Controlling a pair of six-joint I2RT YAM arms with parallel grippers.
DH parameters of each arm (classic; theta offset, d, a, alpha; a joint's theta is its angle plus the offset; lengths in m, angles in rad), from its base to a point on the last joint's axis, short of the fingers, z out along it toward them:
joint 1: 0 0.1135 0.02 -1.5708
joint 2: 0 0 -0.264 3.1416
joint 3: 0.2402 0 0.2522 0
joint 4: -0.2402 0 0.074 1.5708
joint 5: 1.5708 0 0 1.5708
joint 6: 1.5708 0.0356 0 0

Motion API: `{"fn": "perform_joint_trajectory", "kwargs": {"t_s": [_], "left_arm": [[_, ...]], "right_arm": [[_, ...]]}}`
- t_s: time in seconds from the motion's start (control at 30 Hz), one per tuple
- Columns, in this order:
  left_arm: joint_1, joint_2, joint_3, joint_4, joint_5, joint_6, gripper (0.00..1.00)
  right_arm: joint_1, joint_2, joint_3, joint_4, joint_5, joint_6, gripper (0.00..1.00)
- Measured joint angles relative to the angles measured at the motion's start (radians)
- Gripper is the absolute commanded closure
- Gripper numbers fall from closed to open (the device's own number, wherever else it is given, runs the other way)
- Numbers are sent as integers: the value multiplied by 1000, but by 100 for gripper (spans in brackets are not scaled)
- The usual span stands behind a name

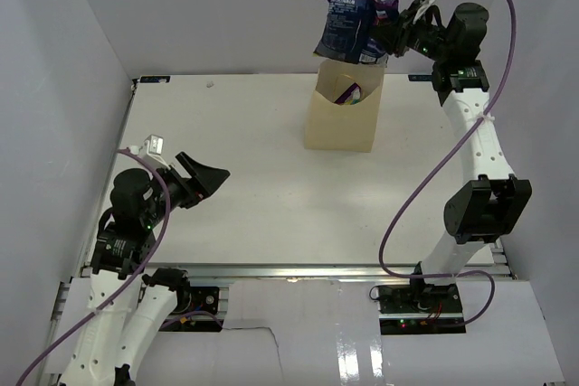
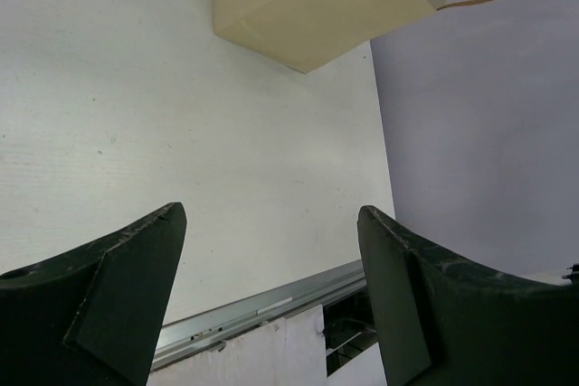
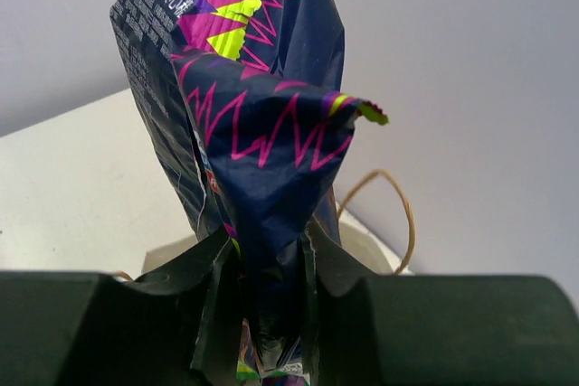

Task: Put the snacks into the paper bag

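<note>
White tabletop (image 1: 235, 178) and pale walls frame the scene, and a tan kraft paper bag (image 1: 342, 119) stands upright with its mouth open near the far middle. The right claw (image 1: 391, 38) is pinched narrowly on the side of a dark blue-purple crinkly snack packet (image 1: 348, 29) with pink and yellow zigzags, which it holds in the air above the bag's mouth. The left claw (image 1: 210, 178) hangs over the near left of the tabletop, spread wide and holding nothing. To do this step well, I would centre the packet over the opening and lower it until its bottom edge is below the rim. It should keep away from the twisted brown paper loop handle (image 3: 389, 214) seen in the right wrist view, and the claw should let go only then. The bag looks light, so a knock on its rim could tip it. By count there are one bag, one packet in the claw, and purple and green-yellow wrappers (image 1: 351, 94) inside the bag. How many packets those wrappers make up cannot be told.
</note>
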Motion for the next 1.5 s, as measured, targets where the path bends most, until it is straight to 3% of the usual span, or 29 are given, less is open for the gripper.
{"fn": "perform_joint_trajectory", "kwargs": {"t_s": [0.33,1.1,1.5], "left_arm": [[0,12,-45,34,6,-3,13],[0,-3,-84,58,10,-6,13],[0,-3,-87,58,10,-6,13]], "right_arm": [[-51,-30,-185,15,-37,-43,92],[-50,-106,-187,-6,-116,-265,92],[-50,-105,-171,-117,-147,-410,92]]}}
